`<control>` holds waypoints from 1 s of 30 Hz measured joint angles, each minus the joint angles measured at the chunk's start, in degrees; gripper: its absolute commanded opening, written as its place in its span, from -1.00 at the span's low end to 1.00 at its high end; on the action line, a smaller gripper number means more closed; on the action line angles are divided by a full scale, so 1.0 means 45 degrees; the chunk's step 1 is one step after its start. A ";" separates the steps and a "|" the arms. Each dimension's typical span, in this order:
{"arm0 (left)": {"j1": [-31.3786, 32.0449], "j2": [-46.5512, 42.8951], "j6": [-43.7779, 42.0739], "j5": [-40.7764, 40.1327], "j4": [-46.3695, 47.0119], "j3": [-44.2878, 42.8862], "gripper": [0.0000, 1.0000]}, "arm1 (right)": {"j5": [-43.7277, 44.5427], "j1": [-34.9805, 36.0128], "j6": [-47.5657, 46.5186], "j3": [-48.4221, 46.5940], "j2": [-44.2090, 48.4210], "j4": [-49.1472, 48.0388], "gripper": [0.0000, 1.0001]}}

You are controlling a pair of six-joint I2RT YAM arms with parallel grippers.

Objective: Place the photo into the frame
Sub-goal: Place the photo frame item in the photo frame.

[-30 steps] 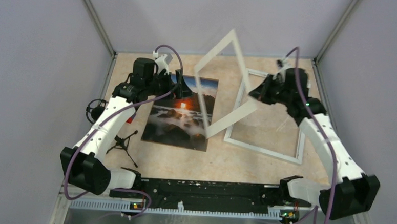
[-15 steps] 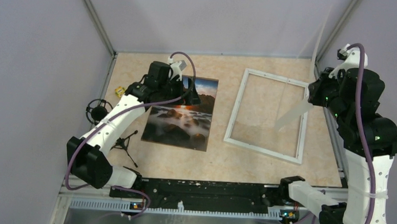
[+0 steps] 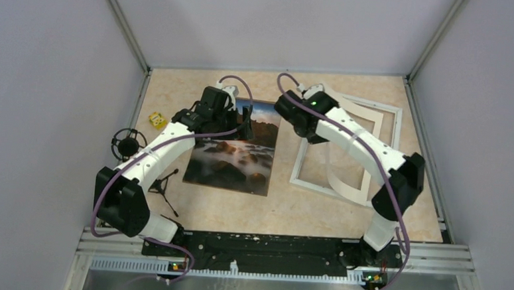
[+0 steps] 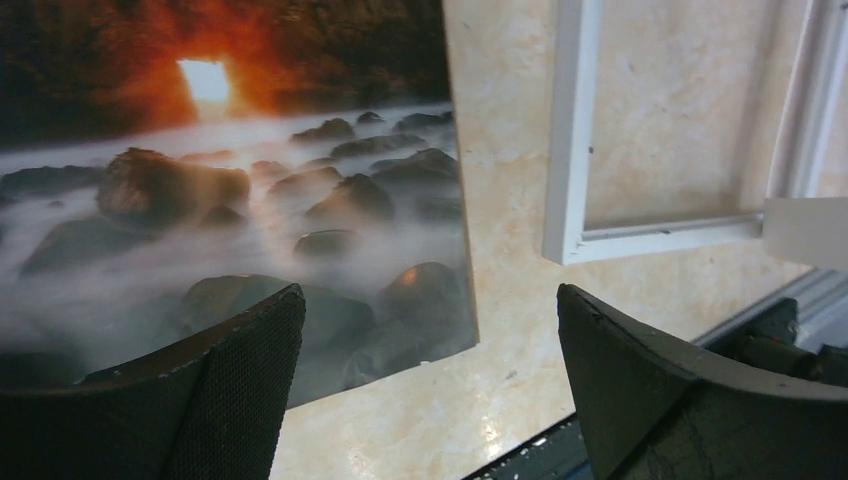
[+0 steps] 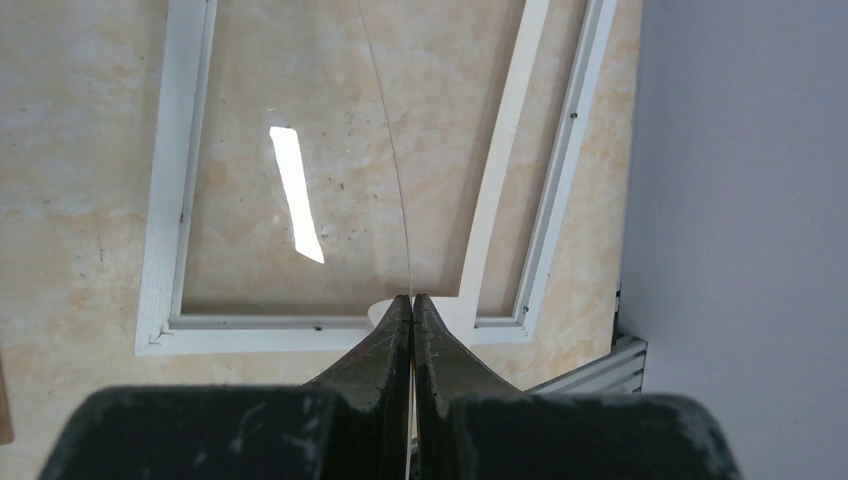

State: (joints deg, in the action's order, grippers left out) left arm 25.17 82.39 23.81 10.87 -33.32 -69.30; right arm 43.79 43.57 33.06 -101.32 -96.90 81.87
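Top view: frame (image 3: 318, 188) lies flat on R half of counter (image 3: 284, 213), a beige stone-look top. Bare counter shows thru its opening, w/ a white mat (image 3: 346, 183) slanting across it, partly under the R arm. Photo (image 3: 230, 158) lies flat on counter just L of frame, w/ a strip of counter between, so outside the frame. L arm reaches over the photo's far end. Along the L edge: small yellow item (image 3: 156, 120), black round gadget (image 3: 127, 143), mini tripod (image 3: 162, 183). Lilac-grey walls (image 3: 45, 74) on 3 sides.

L wrist: L claw (image 4: 430, 300) spread wide, nothing between the fingers, above the photo's edge & the counter strip. Frame corner off to one side, apart from photo.

R wrist: R claw (image 5: 412, 300) pressed together, pinching the thin edge of the white mat, above the frame. Bright glare streak inside the opening.
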 measured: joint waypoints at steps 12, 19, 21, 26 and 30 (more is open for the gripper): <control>-0.0005 0.0063 -0.0282 -0.1336 0.0117 0.0840 0.96 | 0.0918 0.0865 0.0772 0.0170 -0.1957 -0.0612 -1.00; -0.0005 0.0063 -0.0330 -0.1525 0.0267 0.1088 0.97 | 0.1020 0.0865 -0.0034 0.0282 -0.2540 -0.1020 -1.00; -0.0005 0.0063 -0.0330 -0.1525 0.0287 0.1112 0.96 | 0.1064 0.0865 -0.0549 0.0359 -0.2535 -0.1277 -1.00; -0.0005 0.0063 -0.0330 -0.1525 0.0384 0.1122 0.96 | 0.1054 0.0651 -0.1977 0.0549 -0.2501 -0.1875 -1.00; -0.0005 0.0063 -0.0335 -0.1525 0.0432 0.1161 0.97 | 0.0617 0.0092 -0.3327 0.1258 -0.1991 -0.2788 -1.00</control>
State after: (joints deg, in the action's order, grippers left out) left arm 25.15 82.67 22.31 4.01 -31.38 -64.07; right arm 46.57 43.99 18.09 -95.66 -105.86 69.32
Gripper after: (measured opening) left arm 0.983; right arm 0.004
